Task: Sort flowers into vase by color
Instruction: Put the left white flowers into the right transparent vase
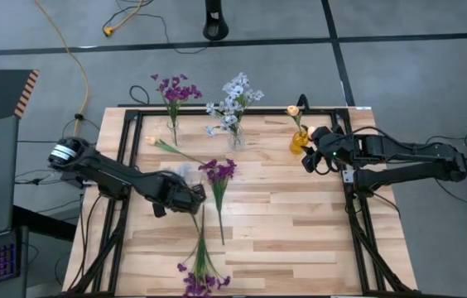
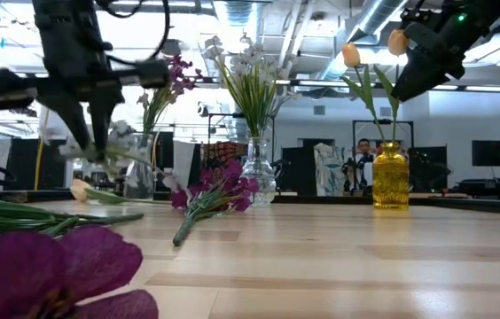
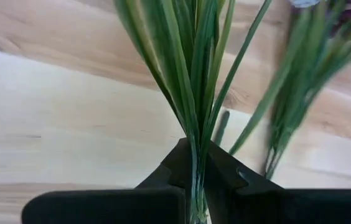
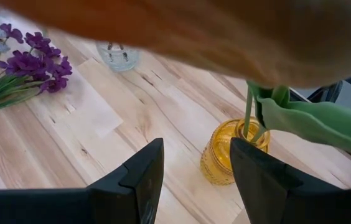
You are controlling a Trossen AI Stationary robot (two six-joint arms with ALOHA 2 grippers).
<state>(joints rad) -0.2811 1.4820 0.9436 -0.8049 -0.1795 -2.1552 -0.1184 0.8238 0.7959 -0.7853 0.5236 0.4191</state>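
My left gripper (image 1: 189, 199) (image 2: 90, 133) hangs over the table's left middle, shut on a green sprig (image 3: 194, 74) whose pale blue-white cluster (image 2: 119, 133) shows beside the fingers. Lying flat on the wood are a purple sprig (image 1: 218, 171), another purple sprig (image 1: 200, 277) at the near edge, and a peach bud sprig (image 1: 151, 141). My right gripper (image 1: 308, 160) (image 4: 194, 171) is open above and beside the yellow vase (image 1: 298, 142) (image 4: 231, 152). Two peach buds (image 2: 350, 55) stand in that vase by their stems. One bud is a blur close to the right wrist camera. My left gripper pinches the sprig's bundle of thin green stems and leaves (image 3: 195, 158) between its two fingers. The fingers come from above, pointing down, and lie across the bundle. In the low view the sprig is lifted clear of the table and lies roughly level.
At the far edge stand a clear vase of purple flowers (image 1: 172, 132) and a clear vase of pale blue-white flowers (image 1: 235, 136). Bare wood lies at the table's right and near right. A black frame runs along the table edges. A person (image 2: 363, 164) sits in the room beyond.
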